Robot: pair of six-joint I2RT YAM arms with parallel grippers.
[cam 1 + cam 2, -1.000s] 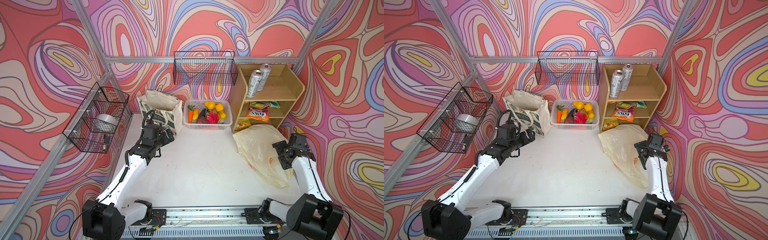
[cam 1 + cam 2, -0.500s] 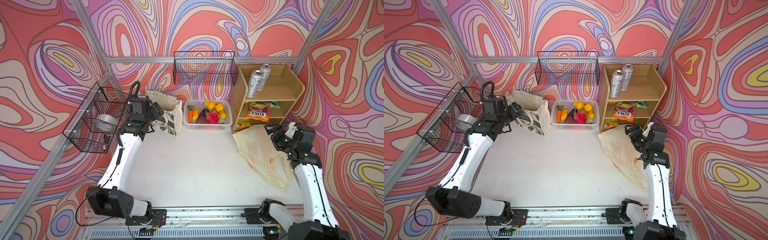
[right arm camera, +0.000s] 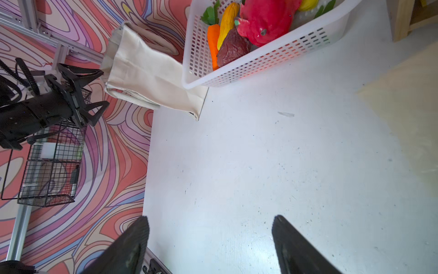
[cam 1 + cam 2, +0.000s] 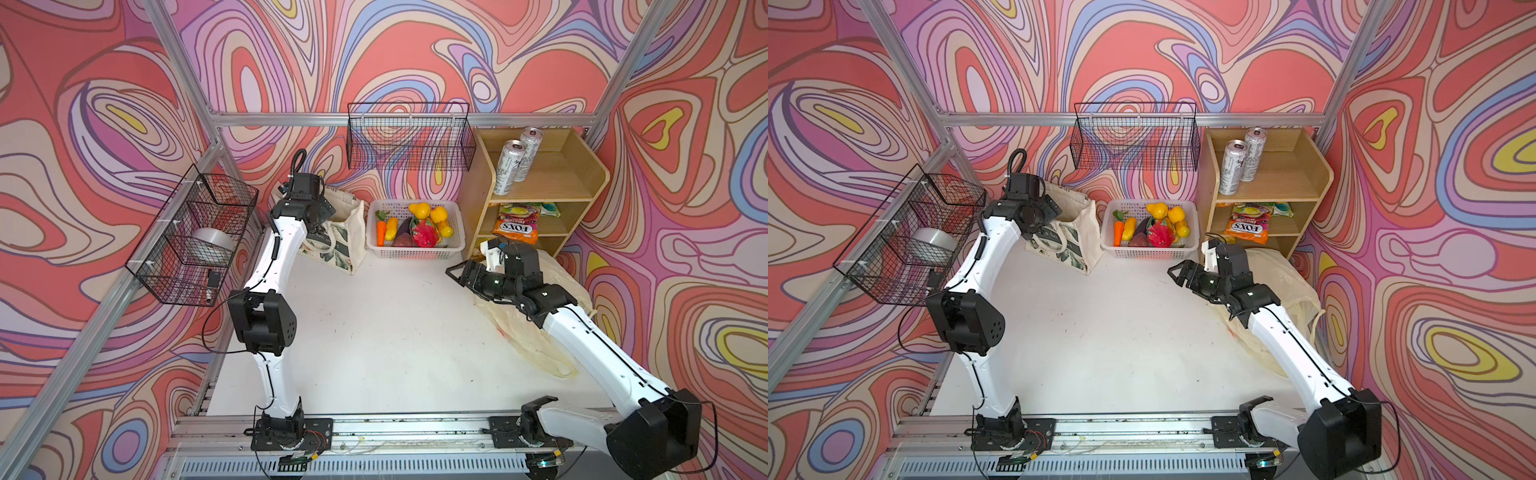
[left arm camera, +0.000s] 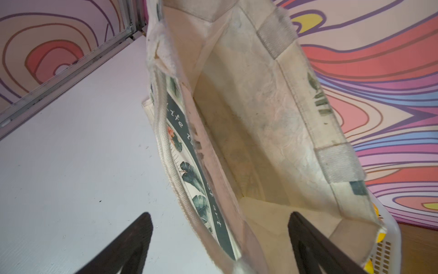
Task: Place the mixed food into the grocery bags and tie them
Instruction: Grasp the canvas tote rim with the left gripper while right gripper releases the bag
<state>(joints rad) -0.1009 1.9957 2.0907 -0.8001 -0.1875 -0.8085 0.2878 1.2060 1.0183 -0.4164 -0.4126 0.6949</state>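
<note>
White lattice basket (image 4: 415, 252) beside wooden shelf (image 4: 575, 178)

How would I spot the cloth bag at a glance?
Find the white basket of toy fruit at the back. The tote stands upright and open just left of it in a top view. It is cream canvas with green leaves, unlike the pale plastic bag lying flat on the right.
</note>
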